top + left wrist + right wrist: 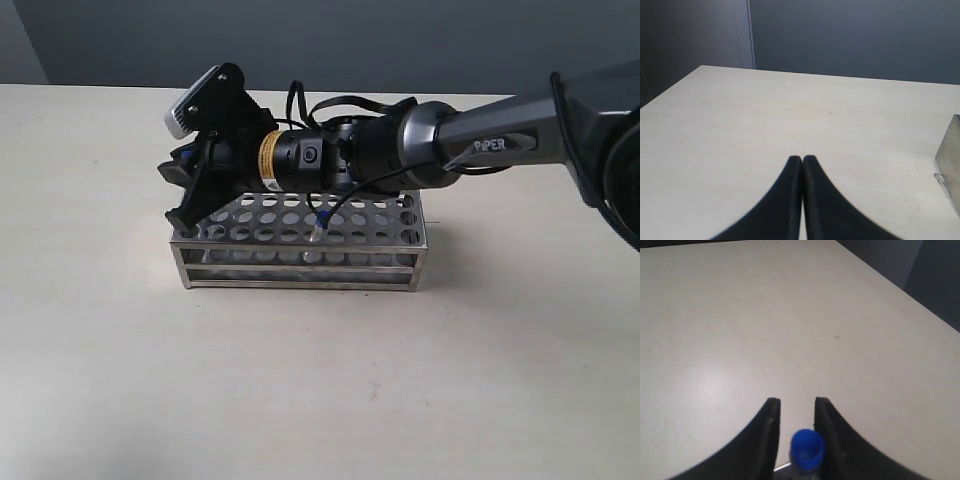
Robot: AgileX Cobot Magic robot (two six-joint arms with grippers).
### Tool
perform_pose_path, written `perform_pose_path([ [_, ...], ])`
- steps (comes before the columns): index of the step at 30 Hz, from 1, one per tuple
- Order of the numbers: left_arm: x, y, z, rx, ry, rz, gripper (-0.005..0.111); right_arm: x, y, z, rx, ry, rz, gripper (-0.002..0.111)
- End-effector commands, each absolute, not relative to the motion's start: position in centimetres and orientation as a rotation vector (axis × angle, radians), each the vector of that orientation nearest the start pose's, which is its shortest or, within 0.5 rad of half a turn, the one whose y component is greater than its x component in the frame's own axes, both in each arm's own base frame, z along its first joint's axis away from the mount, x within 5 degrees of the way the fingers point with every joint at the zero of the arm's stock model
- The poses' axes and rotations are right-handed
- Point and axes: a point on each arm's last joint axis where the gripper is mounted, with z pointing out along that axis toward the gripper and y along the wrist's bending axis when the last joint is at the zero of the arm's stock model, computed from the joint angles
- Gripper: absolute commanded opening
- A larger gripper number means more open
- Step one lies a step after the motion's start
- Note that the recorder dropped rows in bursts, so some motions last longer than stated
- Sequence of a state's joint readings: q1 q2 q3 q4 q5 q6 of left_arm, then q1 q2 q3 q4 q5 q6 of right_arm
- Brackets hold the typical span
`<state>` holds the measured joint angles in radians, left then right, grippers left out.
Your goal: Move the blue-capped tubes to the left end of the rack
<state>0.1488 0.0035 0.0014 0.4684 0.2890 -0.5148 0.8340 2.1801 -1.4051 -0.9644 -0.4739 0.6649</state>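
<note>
Right arm (pixel 480 135) reaches across from the right side of the exterior view, low over the rack (pixel 300 264), and ends above the rack's left end.

Right hand (pixel 796 404): its two black fingers (pixel 771 415) stand a narrow gap apart, about the width of a cap. One blue-capped tube (pixel 807 449) sits between them, seen cap-on in the right wrist view. The cap lies close against one finger, and a sliver of light shows on its other side. Whether the fingers pinch the tube or only flank it cannot be told. Ahead of the fingertips there is only pale worktop (pixel 300 390).

The rack stands on the worktop with its long side toward the exterior camera. The arm covers the rear holes and most of the left end.

A second tube (pixel 318 232), clear with a touch of blue at its top, leans in a hole near the middle of the rack's front rows (small in frame, detail poor). No other caps can be made out under the arm.

Left hand (pixel 802 160): fingertips pressed together with nothing between them, over bare worktop. The left wrist view shows a shiny steel corner of the rack well apart from this hand. The exterior view does not show this hand.
</note>
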Motion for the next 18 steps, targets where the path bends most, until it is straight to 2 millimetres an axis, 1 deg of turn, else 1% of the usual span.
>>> perform_pose_path([
  [1, 5.2, 2.0, 19.0, -0.278, 1.724, 0.173, 0.001, 29.7, 37.6, 15.3, -1.255, 1.607, 0.743, 0.036],
  [4, 5.2, 2.0, 19.0, -0.278, 1.724, 0.173, 0.001, 29.7, 37.6, 16.3, -1.241, 1.593, 0.748, 0.036],
  [6, 5.2, 2.0, 19.0, -0.278, 1.724, 0.173, 0.001, 29.7, 37.4, 17.8, -1.226, 1.578, 0.727, 0.036],
  [7, 5.2, 2.0, 19.0, -0.278, 1.724, 0.173, 0.001, 29.7, 37.1, 19.1, -1.204, 1.581, 0.708, 0.035],
  [8, 5.2, 2.0, 19.0, -0.278, 1.724, 0.173, 0.001, 29.8, 36.5, 20.7, -1.180, 1.575, 0.677, 0.032],
  [9, 5.2, 2.0, 19.0, -0.278, 1.724, 0.173, 0.001, 30.2, 35.6, 22.3, -1.147, 1.598, 0.605, 0.026],
  [10, 5.2, 2.0, 19.0, -0.278, 1.724, 0.173, 0.001, 30.4, 34.8, 23.5, -1.117, 1.618, 0.548, 0.021],
  [11, 5.2, 2.0, 19.0, -0.278, 1.724, 0.173, 0.001, 30.6, 34.0, 24.1, -1.097, 1.635, 0.518, 0.020],
  [12, 5.2, 2.0, 19.0, -0.278, 1.724, 0.173, 0.001, 30.8, 32.8, 24.5, -1.078, 1.655, 0.491, 0.021],
  [13, 5.2, 2.0, 19.0, -0.278, 1.724, 0.173, 0.001, 30.8, 31.7, 24.4, -1.067, 1.680, 0.468, 0.025],
  [14, 5.2, 2.0, 19.0, -0.278, 1.724, 0.173, 0.001, 30.7, 30.4, 24.4, -1.054, 1.716, 0.433, 0.031],
  [17, 5.2, 2.0, 19.0, -0.278, 1.724, 0.173, 0.001, 29.5, 28.3, 24.8, -1.027, 1.750, 0.425, 0.046],
  [18, 5.2, 2.0, 19.0, -0.278, 1.724, 0.173, 0.001, 28.9, 27.8, 25.0, -1.022, 1.756, 0.436, 0.048],
])
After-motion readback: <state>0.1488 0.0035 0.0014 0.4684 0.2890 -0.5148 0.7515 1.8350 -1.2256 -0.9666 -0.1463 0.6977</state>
